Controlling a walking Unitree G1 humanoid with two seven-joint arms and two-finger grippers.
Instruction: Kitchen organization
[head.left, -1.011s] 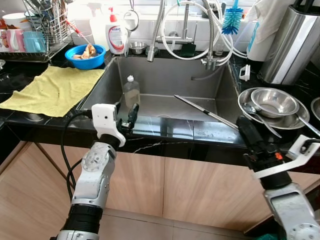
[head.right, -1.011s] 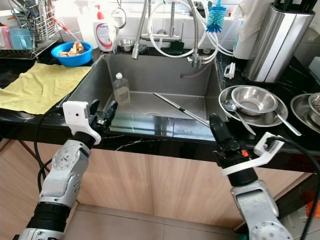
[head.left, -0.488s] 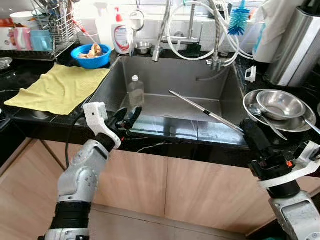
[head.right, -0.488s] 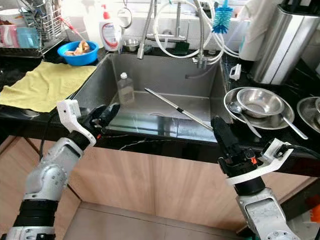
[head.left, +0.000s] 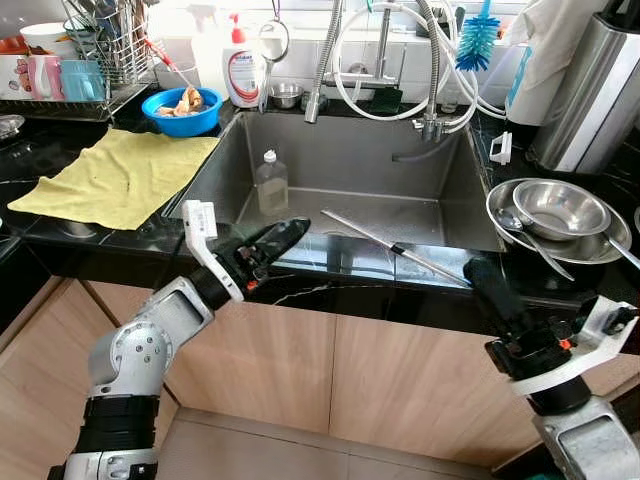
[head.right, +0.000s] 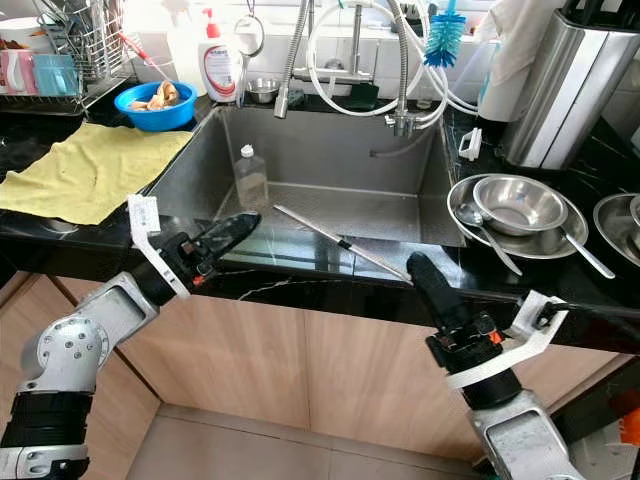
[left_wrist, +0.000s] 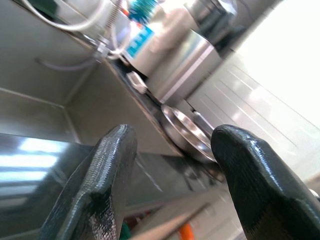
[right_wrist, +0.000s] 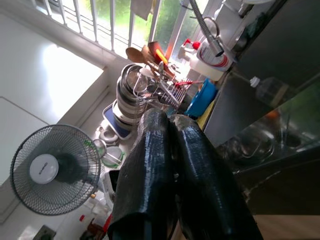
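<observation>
While the stainless sink (head.left: 440, 190) takes up the middle of the black counter (head.left: 60, 235), a yellow towel (head.left: 115, 175) lies to its left. A clear plastic bottle (head.left: 270, 183) stands in the basin beside a long metal rod (head.left: 385, 245). The left gripper (head.left: 285, 238) hovers over the front rim, fingers spread; the right gripper (head.right: 425, 280), fingers pressed together, sits near the rim.

A black stone counter (head.left: 60, 235) ran above pale wooden cabinet doors (head.left: 290, 365), with white wall tiles (head.left: 300, 55) behind, brightly lit.
</observation>
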